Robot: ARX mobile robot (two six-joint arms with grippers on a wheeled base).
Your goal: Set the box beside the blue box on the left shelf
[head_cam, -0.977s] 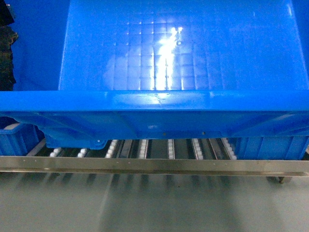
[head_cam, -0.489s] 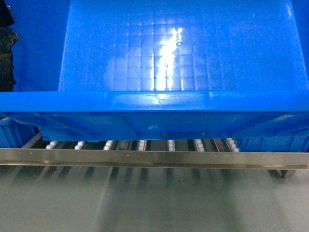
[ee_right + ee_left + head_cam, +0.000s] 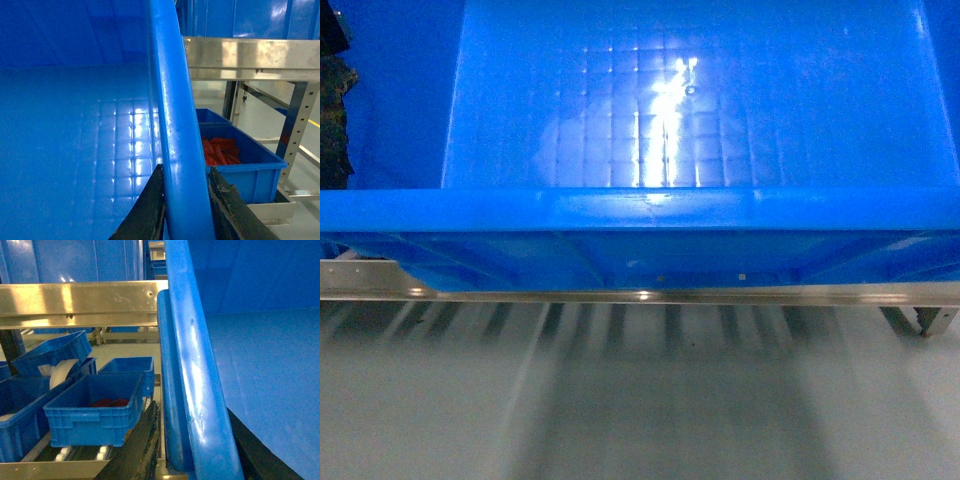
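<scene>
Between right gripper (image 3: pixel 186 210) fingers: box (image 3: pixel 690 110) rim, clamped; left gripper (image 3: pixel 165 450) likewise pinches rim.

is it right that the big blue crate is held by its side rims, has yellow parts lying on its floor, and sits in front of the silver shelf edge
Not quite. The crate is empty: the head view shows only a bare grid floor with light glare. The rest holds: the right gripper straddles one side rim, the left gripper appears to clamp the other, and the silver shelf edge shows just below the crate.
</scene>
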